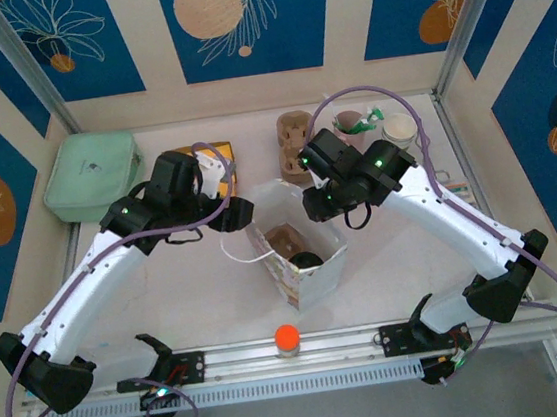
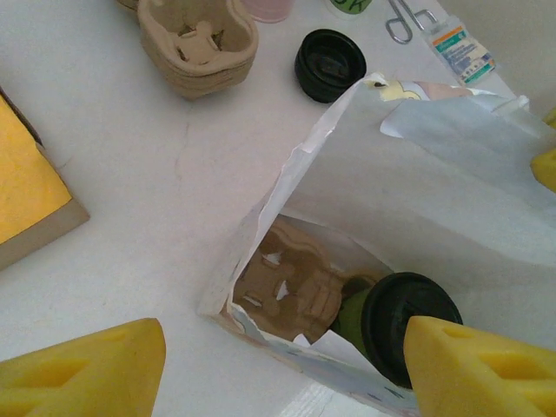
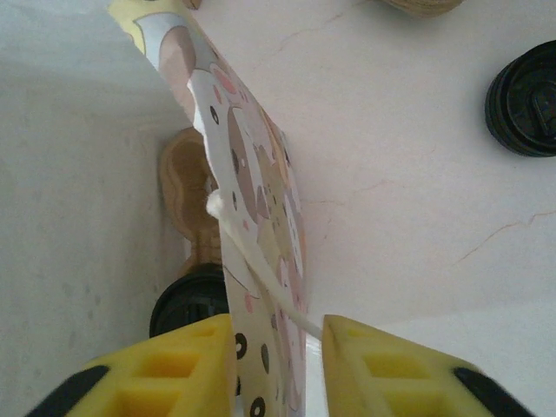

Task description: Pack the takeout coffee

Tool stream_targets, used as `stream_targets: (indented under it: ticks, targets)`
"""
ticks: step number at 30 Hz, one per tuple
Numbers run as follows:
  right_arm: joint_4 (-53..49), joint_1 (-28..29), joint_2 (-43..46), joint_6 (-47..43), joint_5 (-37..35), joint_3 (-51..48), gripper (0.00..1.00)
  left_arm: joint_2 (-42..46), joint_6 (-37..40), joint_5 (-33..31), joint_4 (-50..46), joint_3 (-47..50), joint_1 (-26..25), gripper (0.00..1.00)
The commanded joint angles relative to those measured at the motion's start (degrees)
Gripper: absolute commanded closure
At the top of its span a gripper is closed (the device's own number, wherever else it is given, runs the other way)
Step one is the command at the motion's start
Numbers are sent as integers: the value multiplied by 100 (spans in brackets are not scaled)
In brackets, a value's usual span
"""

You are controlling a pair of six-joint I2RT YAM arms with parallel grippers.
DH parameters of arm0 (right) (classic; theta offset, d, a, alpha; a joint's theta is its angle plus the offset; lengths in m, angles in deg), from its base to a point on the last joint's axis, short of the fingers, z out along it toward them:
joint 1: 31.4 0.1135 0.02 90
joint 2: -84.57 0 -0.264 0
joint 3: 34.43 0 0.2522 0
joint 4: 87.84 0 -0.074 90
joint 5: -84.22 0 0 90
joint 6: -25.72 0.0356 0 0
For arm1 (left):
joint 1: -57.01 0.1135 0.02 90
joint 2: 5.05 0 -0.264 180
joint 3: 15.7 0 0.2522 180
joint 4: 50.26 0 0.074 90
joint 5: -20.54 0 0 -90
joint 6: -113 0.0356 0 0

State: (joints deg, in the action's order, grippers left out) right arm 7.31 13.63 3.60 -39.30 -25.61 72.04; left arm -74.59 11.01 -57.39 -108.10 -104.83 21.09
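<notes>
1. Takeout coffee (image 2: 408, 321) already inside the paper bag (image 2: 417, 182): black lid at lower right of the left wrist view, a little below and right of centre in the top view. Sits right against the pulp carrier (image 2: 287, 291) on the bag floor; cannot tell whether seated in a socket.
2. Left gripper (image 2: 285, 369): spread wide, holding nothing, hovering at the bag's left rim with one yellow pad in each bottom corner of its view.
3. Right gripper (image 3: 278, 365): narrow gap, straddling the printed side wall with the handle cord (image 3: 252, 261) between the pads at bottom centre. Cannot tell if actually pinched or merely bracketed.
4. Risk – lifting or tugging on one wall alone likely tilts the bag and slides the cup over, since nothing braces the opposite side.
5. Risk – a pinch on paper only, missing the cord, could tear or slip.
6. Risk – left pads dropping into the mouth could knock the lid or crumple the rim.
</notes>
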Motion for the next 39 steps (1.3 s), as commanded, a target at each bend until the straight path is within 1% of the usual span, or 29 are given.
stream_targets:
  ticks: [1, 3, 8, 14, 20, 33, 35, 39]
  targets:
    - [60, -65, -29, 18, 180, -68, 73, 4, -102, 165, 169, 31, -55, 27]
    - [60, -82, -17, 32, 185, -67, 73, -24, -125, 176, 219, 38, -54, 27]
    - [52, -168, 50, 135, 219, -103, 84, -121, -196, 251, 335, 27, -64, 27]
    - [112, -374, 213, 262, 299, -247, 88, -169, -199, 231, 351, -73, -68, 25]
    - [157, -579, 352, 371, 338, -353, 92, -187, -199, 224, 376, -131, -79, 24]
    - [278, -921, 649, 551, 333, -555, 94, -160, -160, 155, 388, -151, -79, 23]
    - [306, -976, 704, 592, 332, -597, 96, -162, -156, 146, 378, -153, -82, 23]
    - [348, -1091, 805, 649, 341, -660, 96, -145, -146, 121, 379, -154, -81, 23]
